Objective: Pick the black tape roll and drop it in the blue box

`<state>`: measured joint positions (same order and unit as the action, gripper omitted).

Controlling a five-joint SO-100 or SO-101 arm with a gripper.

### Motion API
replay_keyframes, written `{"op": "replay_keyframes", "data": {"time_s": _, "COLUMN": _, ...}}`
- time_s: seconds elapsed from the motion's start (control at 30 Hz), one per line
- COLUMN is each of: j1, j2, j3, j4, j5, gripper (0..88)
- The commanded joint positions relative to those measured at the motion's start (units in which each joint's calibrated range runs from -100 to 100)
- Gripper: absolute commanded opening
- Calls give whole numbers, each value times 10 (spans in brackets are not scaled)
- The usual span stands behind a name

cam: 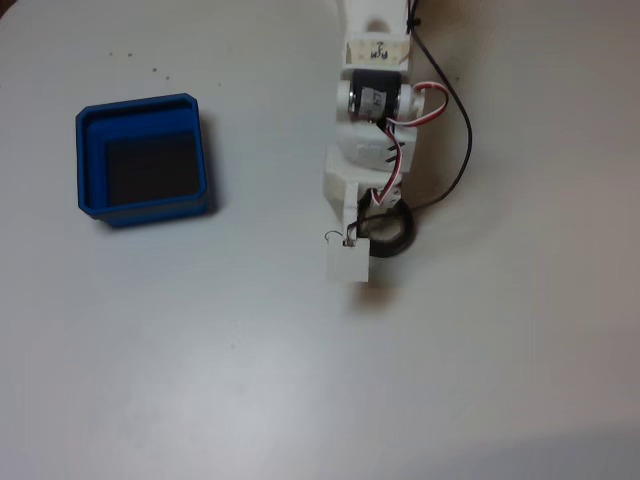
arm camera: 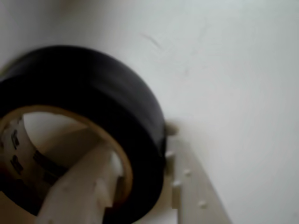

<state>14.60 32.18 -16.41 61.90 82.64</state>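
In the fixed view, the white arm (cam: pixel 365 150) reaches down from the top edge over a pale grey table (cam: pixel 250 380), with red, white and black wires looping along its right side. Its gripper (cam: pixel 372 238) sits low at the black tape roll (cam: pixel 397 232), which lies flat on the table right of centre, partly covered by the white gripper body so that only its right-hand arc shows. The blue box (cam: pixel 143 160) stands far off to the left, well apart from the arm and the roll; it is a square bright-blue tray with a thick rim and a dark floor, resting upright on the table.

In the wrist view the black tape roll (arm camera: pixel 107 107) looms close on the left, its broad black band curving over a pale beige core printed with small dark marks. One white finger (arm camera: pixel 79 191) of the gripper pokes up inside the core's hole, against or just beside the inner wall, and the other white finger (arm camera: pixel 191 186) lies outside the roll on the right, so the jaws straddle the roll's wall. Whether they are actually pressing on it cannot be told from these views
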Motion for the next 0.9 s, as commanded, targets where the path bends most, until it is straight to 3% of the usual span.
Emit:
{"op": "replay_keyframes", "data": {"time_s": 0.0, "j1": 2, "j2": -67, "j3": -25, "j4": 11, "j5": -2, "gripper": 12}}
{"op": "replay_keyframes", "data": {"time_s": 0.3, "j1": 10, "j2": -130, "j3": -28, "j4": 42, "j5": -2, "gripper": 12}}
{"op": "replay_keyframes", "data": {"time_s": 0.63, "j1": 77, "j2": -208, "j3": -30, "j4": 42, "j5": -2, "gripper": 12}}
{"op": "replay_keyframes", "data": {"time_s": 0.87, "j1": 128, "j2": -209, "j3": -31, "j4": 34, "j5": -45, "gripper": 12}}
